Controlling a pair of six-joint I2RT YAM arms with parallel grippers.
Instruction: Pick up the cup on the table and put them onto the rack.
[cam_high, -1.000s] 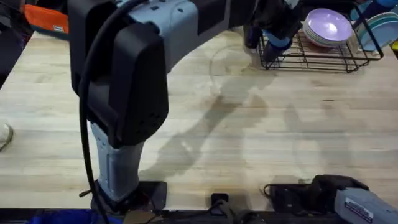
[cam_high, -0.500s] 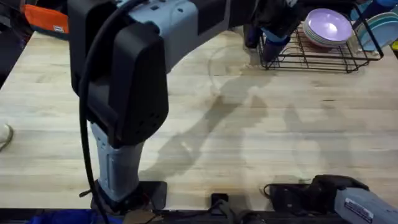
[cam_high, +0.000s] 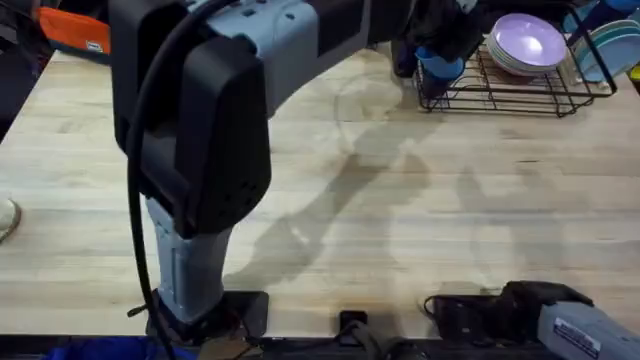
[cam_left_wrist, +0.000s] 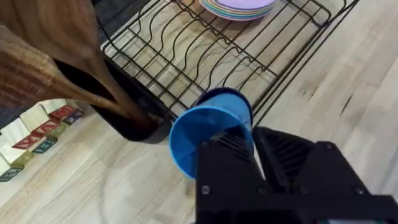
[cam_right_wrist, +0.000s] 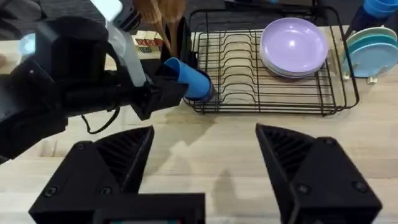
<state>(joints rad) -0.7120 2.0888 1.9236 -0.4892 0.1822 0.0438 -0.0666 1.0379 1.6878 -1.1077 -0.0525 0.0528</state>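
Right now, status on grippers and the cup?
Left gripper shut on blue cup, tilted at rack corner. Right gripper open, empty. Purple plates occupy rack's far end.

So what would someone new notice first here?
Probably the left gripper, its jaws shut on the blue cup tipped on its side at the near left corner of the black wire rack. Next, the purple plates stacked at the rack's right end, then the right gripper hanging open over bare table.

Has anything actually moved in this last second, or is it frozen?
Only slightly: the left gripper, shut on the blue cup, has shifted it a little at the end of the rack. The purple plates and the right gripper stayed put.
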